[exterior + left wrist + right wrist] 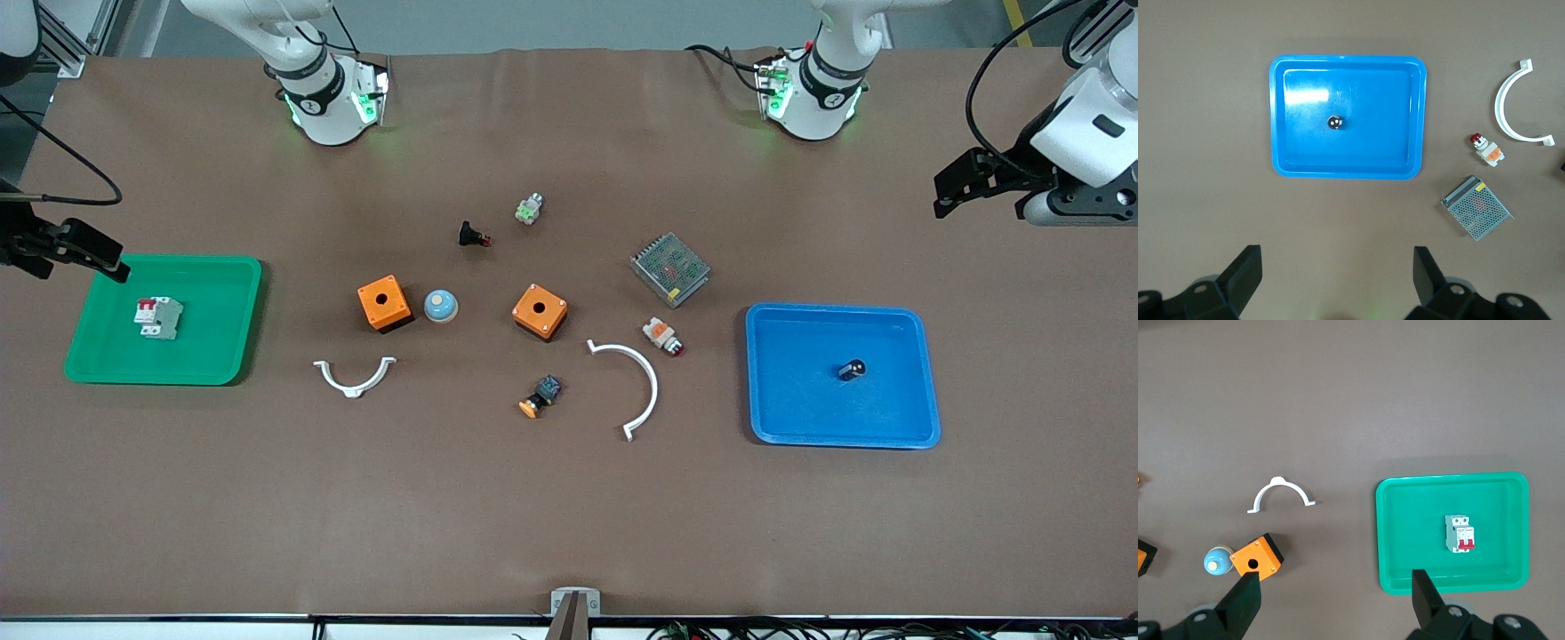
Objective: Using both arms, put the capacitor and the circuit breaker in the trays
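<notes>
- Capacitor (852, 369), a small black cylinder with a silvery end, lies inside the blue tray (925, 382), near its middle, and nothing touches it.
- In the left wrist view the capacitor (1335, 123) shows its shiny end, and the blue tray (1279, 120) holds no other thing.
- The circuit breaker (158, 317) lies in the green tray (222, 356) at the right arm's end of the tabletop; it is a white-grey block with red levers.
- In the right wrist view the circuit breaker (1459, 533) lies flat inside the green tray (1388, 540), apart from the tray's walls.
- The left gripper (965, 185) hangs in the air over the bare tabletop (569, 516) at the left arm's end; its jaws are spread wide and hold nothing.
- The right gripper (76, 249) hangs over the edge of the green tray; its jaws are also spread apart and empty.
- Between the two trays lie other parts: two orange boxes (384, 302) (540, 311), each with a round hole, and a blue dome button (440, 306) between them.
- A metal power supply (669, 268) with a mesh cover lies near the blue tray, and a white-orange button (662, 335) with a red tip lies just nearer to the front camera.
- Two white curved clamps (355, 376) (633, 387) lie nearer to the front camera than the boxes.
- A black push-button (473, 236) lies farther from the camera than the boxes.
</notes>
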Action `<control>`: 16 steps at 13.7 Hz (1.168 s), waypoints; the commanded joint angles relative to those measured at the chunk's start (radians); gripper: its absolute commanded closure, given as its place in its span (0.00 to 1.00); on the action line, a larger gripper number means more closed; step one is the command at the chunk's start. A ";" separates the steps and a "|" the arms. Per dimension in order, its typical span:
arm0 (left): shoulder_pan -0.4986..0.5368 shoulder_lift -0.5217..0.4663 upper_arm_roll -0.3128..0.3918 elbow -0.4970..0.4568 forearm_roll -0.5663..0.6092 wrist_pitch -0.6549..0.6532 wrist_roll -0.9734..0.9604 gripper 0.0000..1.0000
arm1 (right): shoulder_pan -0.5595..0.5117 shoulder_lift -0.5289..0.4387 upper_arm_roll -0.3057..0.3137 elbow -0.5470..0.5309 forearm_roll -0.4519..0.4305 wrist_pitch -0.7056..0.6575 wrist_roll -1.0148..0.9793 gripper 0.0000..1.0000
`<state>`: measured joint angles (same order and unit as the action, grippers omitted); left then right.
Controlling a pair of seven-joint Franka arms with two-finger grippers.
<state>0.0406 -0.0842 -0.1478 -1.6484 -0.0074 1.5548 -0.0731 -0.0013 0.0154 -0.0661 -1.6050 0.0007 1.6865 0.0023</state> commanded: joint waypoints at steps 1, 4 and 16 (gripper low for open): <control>-0.002 0.003 0.002 0.022 -0.008 0.002 0.010 0.00 | -0.008 0.005 -0.001 0.022 0.041 -0.017 0.010 0.00; -0.004 0.006 0.001 0.035 -0.008 0.002 0.010 0.00 | -0.016 0.003 -0.001 0.028 0.048 -0.019 0.005 0.00; -0.005 0.012 0.001 0.042 -0.008 -0.001 0.015 0.00 | -0.014 0.005 -0.001 0.080 0.012 -0.019 0.001 0.00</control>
